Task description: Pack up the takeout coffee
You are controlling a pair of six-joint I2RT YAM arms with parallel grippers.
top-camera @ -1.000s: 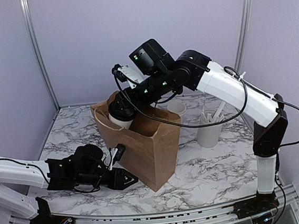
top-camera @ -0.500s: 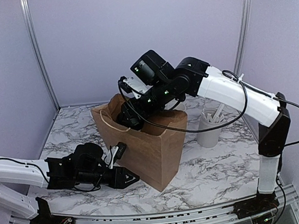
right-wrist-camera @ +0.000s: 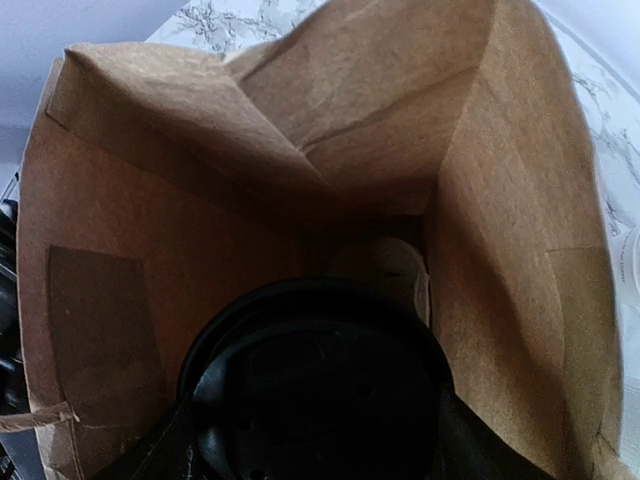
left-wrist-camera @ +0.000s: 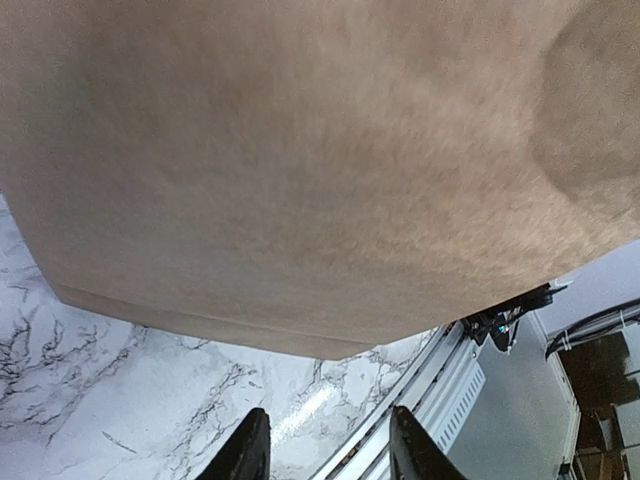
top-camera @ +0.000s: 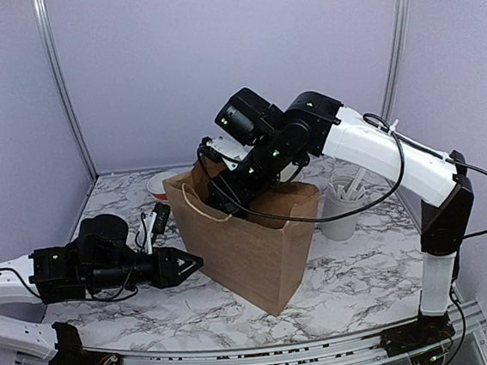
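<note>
Bagging step, by my reading: the right fingers [right-wrist-camera: 150, 460], spread wide, grip the takeout coffee [right-wrist-camera: 318, 385]. Only its round black plastic lid shows, inside the upright brown paper bag [top-camera: 254, 250] and above the bag's floor. The left fingers [left-wrist-camera: 248, 452], half-open and empty, sit just beside the bag's side wall. Next it likely needs seating upright on the floor, then a release.

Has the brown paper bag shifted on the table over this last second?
Yes. The paper bag has slid rightward in the top view; its right edge now nearly meets the white utensil holder, which stayed put.
</note>
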